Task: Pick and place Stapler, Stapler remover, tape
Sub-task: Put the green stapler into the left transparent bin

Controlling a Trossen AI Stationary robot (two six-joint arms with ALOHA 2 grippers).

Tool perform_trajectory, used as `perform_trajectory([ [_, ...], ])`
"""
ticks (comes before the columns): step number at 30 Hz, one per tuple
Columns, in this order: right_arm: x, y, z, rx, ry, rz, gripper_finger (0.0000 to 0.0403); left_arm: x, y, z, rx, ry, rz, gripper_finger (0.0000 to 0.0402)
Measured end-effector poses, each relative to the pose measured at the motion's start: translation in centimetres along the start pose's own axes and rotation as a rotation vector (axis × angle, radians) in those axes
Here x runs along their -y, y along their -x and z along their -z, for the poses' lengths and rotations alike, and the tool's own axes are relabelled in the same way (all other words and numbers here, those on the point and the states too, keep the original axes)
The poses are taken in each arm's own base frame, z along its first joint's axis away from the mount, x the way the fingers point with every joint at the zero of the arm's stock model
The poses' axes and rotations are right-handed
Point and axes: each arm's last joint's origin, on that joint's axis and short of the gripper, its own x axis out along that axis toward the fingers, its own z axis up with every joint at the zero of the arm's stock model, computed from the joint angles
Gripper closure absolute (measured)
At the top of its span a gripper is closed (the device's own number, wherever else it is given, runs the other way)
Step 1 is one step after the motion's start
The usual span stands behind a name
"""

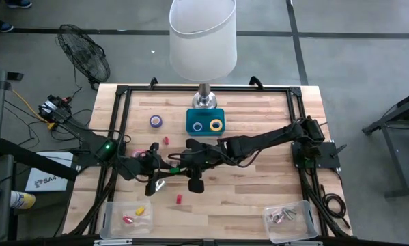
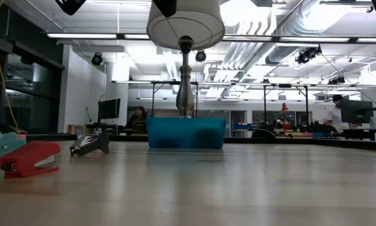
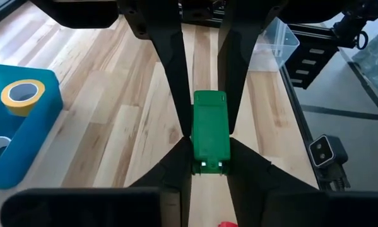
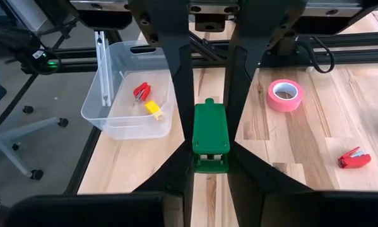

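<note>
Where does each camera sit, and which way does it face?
High: overhead, straight down on wooden table; both arms show.
Low: table height, level across to blue plastic tray; arms barely show.
Left wrist: on left arm, past left gripper, towards the tray.
Right wrist: on right arm, past right gripper, towards clear plastic bin.
Shared: both wrist views hold the same small green stapler.

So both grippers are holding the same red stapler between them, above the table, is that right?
Not quite: the stapler is green, not red, as both wrist views show. The left gripper and right gripper each clamp one end of it above the table.
</note>
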Motion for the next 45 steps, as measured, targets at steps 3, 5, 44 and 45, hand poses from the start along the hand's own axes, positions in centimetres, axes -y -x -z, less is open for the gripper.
perform_trajectory([
  [3, 0.0, 0.0, 0.0, 0.0, 0.0, 0.0, 0.0339, 0.0, 0.0, 0.0, 0.0, 0.0, 0.001, 0.0332],
  [5, 0.0, 0.0, 0.0, 0.0, 0.0, 0.0, 0.0334, 0.0, 0.0, 0.0, -0.001, -0.001, 0.002, 0.0327],
  [44, 1.2, 1.7, 2.8, -0.316, -0.092, 0.151, 0.0241, 4.8, 5.4, 6.4, -0.614, 0.187, 0.355, 0.0325],
  [45, 1.2, 1.7, 2.8, -0.319, -0.091, 0.155, 0.024, 5.1, 5.7, 6.7, -0.613, 0.2, 0.347, 0.0325],
])
